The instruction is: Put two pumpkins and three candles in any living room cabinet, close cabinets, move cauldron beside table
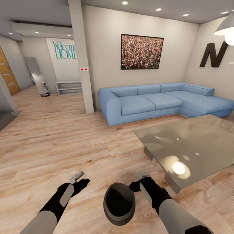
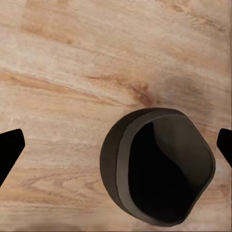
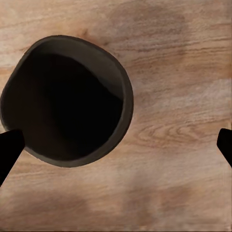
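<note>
The cauldron [image 1: 119,203], a round black pot with an open mouth, rests on the plank floor between my two arms. It lies close to the near corner of the low grey table [image 1: 195,139]. My left gripper [image 1: 78,177] hangs open to the cauldron's left and holds nothing. The left wrist view looks down on the cauldron [image 2: 159,169] between the spread tips of the left gripper [image 2: 116,150]. My right gripper [image 1: 142,177] is open just right of the pot; one of its fingertips [image 3: 9,147] overlaps the cauldron's [image 3: 67,96] rim. The pumpkins, candles and cabinet are out of view.
A blue corner sofa [image 1: 156,100] stands behind the table against the far wall. A square pillar [image 1: 81,55] rises left of it, with a hallway, a low white shelf [image 1: 69,87] and a wooden door [image 1: 8,76] beyond. Open plank floor [image 1: 65,136] stretches ahead and left.
</note>
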You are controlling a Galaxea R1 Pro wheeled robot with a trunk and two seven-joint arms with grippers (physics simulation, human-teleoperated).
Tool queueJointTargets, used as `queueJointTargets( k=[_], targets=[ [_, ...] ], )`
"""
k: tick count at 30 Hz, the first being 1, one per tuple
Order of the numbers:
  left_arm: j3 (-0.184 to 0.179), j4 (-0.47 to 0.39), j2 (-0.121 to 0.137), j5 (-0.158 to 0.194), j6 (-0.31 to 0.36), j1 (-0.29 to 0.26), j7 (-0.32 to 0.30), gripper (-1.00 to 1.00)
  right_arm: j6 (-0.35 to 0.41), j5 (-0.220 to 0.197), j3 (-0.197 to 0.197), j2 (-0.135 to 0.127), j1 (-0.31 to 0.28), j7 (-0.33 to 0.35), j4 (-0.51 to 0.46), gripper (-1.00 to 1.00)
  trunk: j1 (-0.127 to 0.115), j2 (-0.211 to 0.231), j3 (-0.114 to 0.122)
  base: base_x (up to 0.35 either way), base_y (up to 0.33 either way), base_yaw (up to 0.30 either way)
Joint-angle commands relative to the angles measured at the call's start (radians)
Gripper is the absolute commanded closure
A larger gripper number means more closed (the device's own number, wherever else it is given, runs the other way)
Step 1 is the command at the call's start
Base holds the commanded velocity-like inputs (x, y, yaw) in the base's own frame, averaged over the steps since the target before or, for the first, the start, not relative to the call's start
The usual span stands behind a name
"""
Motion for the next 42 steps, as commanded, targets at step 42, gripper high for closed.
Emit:
queueJointTargets(
  k=[42],
  targets=[
    [-0.069, 0.131, -0.086, 0.006, -0.048, 0.000, 0.018, -1.00, -0.019, -0.001, -0.050, -0.001, 0.002, 0.091, 0.099, -1.00, 0.004, -0.007, 0.002, 0.045, -0.031, -0.035]
  ],
)
